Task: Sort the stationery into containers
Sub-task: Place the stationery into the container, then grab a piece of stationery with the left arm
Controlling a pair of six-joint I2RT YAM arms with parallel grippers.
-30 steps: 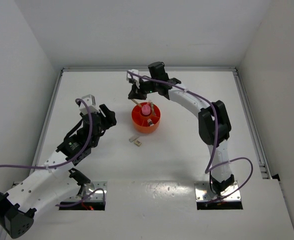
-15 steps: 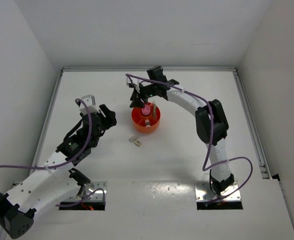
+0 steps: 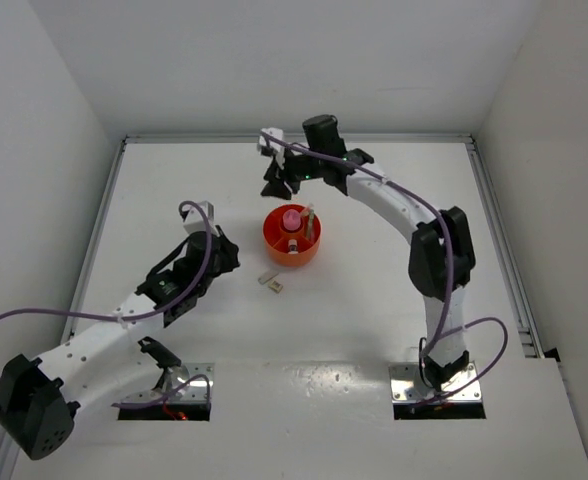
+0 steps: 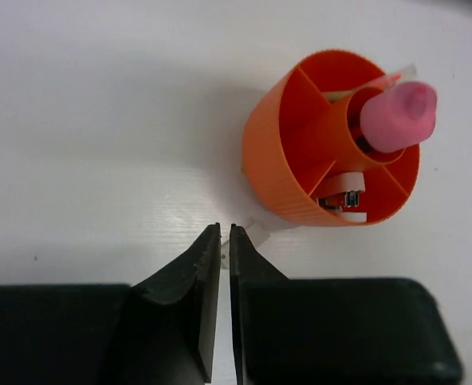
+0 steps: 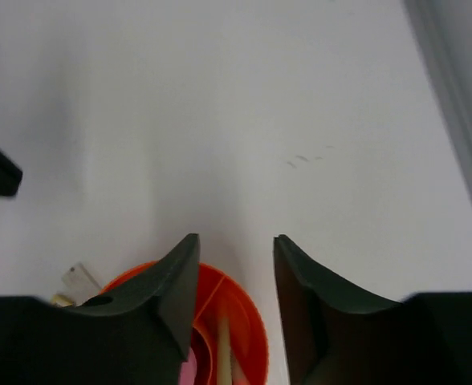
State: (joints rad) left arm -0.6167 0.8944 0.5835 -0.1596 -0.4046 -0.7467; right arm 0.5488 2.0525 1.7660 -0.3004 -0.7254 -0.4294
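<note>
Over tabletop [image 3: 374,300], left pincer [image 4: 225,239] closed, right pincer [image 5: 234,249] parted.

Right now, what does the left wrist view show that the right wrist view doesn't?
Only the left wrist view: both fingers of the shut left claw and the base of the round orange plastic organiser. Only the right wrist view: the open right claw and a grey rail along the edge of the white table. Both: that organiser on the table.
</note>
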